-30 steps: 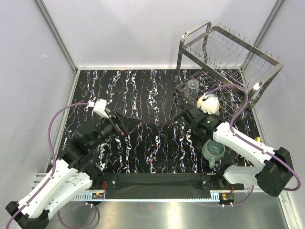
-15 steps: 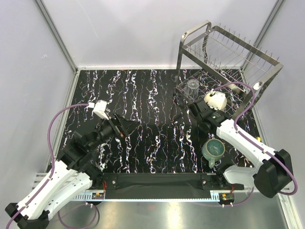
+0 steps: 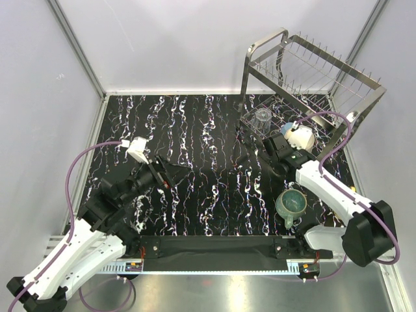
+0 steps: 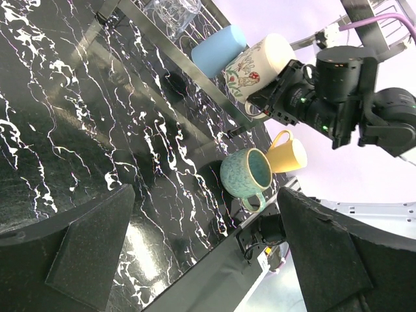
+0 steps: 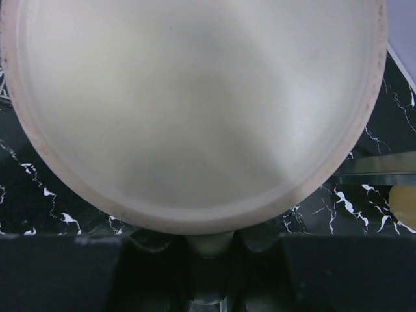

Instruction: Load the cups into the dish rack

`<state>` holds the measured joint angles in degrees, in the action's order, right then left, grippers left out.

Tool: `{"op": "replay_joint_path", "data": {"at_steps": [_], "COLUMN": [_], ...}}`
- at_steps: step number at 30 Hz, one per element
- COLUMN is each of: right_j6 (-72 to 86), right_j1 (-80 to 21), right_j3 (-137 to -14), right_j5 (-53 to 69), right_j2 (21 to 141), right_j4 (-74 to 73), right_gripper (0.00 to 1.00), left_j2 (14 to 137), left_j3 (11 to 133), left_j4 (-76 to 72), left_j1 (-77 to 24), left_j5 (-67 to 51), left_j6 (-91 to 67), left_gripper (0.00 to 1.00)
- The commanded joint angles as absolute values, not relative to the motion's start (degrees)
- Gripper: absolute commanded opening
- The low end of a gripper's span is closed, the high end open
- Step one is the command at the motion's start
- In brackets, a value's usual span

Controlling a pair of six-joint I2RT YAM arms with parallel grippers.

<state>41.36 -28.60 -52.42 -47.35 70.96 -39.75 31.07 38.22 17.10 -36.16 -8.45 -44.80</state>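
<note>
Cream mug (image 3: 302, 138), gripped by right jaws, now nearer the dish rack (image 3: 246, 71); left jaws wide.

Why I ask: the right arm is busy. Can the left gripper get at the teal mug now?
Probably, at a stretch. The left gripper is open, and only bare table lies between it and the teal mug. But the right arm passes close beside the mug, so clearance looks tight.

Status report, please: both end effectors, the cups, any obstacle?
Left end effector open, holding nothing. Right end effector shut on cream mug, at lower tier of dish rack. Light-blue cup close beside it; teal mug on table.
</note>
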Motion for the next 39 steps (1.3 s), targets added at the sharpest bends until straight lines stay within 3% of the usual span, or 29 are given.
{"op": "replay_joint_path", "data": {"at_steps": [1, 27, 39], "right_j6": [41.0, 37.7, 41.1], "right_j1": [-27.0, -18.2, -18.2], "right_j3": [-53.4, -51.6, -52.2], "right_j5": [-51.6, -47.4, -55.7], "right_j2": [71.4, 76.5, 79.3], "right_j4": [-32.4, -23.9, -23.0], "right_gripper": [0.0, 0.0, 0.0], "left_j2": [30.1, 30.4, 30.7], "left_j3": [39.9, 38.5, 37.5], "left_j4": [15.4, 14.6, 13.2], "left_j1": [-35.9, -35.9, -35.9], "left_j5": [-10.2, -12.3, -12.8], "left_j6": [-44.1, -45.4, -45.9], "left_gripper": [0.99, 0.99, 0.99]}}
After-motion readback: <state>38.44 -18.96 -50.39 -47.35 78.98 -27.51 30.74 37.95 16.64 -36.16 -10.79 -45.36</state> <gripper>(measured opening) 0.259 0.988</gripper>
